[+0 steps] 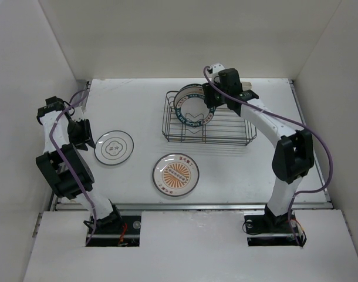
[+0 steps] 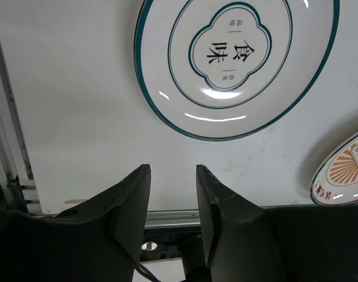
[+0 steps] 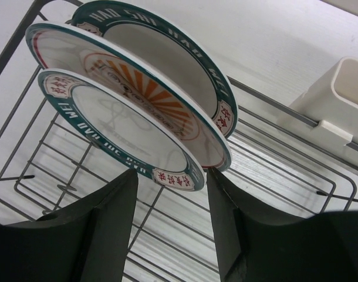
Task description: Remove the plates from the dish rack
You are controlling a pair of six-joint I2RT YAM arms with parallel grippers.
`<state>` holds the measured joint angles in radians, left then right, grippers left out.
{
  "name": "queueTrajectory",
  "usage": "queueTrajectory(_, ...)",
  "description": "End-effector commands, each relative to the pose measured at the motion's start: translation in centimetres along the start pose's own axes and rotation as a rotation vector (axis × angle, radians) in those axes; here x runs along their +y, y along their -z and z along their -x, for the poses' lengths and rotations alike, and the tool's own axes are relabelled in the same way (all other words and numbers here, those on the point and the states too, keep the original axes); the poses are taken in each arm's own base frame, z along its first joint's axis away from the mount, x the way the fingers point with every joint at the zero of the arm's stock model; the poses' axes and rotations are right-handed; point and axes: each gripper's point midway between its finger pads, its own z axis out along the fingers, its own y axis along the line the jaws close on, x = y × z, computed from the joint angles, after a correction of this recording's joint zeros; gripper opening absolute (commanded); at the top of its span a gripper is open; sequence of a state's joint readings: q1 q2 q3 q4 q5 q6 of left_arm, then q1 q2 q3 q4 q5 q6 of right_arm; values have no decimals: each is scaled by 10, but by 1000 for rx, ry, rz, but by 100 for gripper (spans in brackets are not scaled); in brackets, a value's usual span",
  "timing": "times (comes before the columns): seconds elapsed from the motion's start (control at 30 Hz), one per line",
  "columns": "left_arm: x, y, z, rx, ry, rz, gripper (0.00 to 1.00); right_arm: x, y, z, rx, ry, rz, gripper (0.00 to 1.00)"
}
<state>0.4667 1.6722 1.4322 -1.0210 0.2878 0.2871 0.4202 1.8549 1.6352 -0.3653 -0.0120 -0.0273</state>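
The dish rack (image 1: 226, 128) stands at the back centre of the table. Three plates stand on edge in it: a near teal-rimmed one (image 3: 123, 132), a middle one with an orange sunburst (image 3: 145, 88) and a far teal-rimmed one (image 3: 167, 50). My right gripper (image 3: 170, 175) is open, with its fingertips either side of the near plate's right rim. Its right tip is close to the middle plate's edge. Two more plates lie flat on the table: a teal-lined one (image 1: 114, 147) and an orange sunburst one (image 1: 175, 174). My left gripper (image 2: 173, 167) hovers open and empty just left of the teal-lined plate (image 2: 235, 64).
A white plastic caddy (image 3: 337, 100) hangs on the rack's far right edge. Rack wires (image 3: 284, 170) run under the right fingers. A metal rail (image 2: 9, 147) marks the table's left edge. White walls enclose the back and both sides.
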Motion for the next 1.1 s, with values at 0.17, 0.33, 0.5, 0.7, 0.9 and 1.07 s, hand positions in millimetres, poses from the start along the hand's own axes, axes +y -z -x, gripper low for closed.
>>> queueTrajectory(0.17, -4, 6, -4, 15, -5, -19, 34, 9, -5, 20, -58, 15, 40, 56)
queueTrajectory(0.33, -4, 8, -2, 6, -7, -17, 34, 7, -23, 20, -50, 23, 31, 56)
queueTrajectory(0.5, -4, 6, -6, 33, -9, -24, 34, 9, -43, 8, -6, 22, 44, 56)
queueTrajectory(0.7, -4, 6, -6, 33, -9, -24, 34, 15, -36, 4, -2, 53, 86, 31)
queueTrajectory(0.9, -3, 8, -6, 27, -11, -13, 34, 15, 15, 44, -123, 127, 93, 7)
queueTrajectory(1.07, -5, 14, -8, 7, -26, -8, 34, 12, 57, 76, -224, 185, 72, 0)
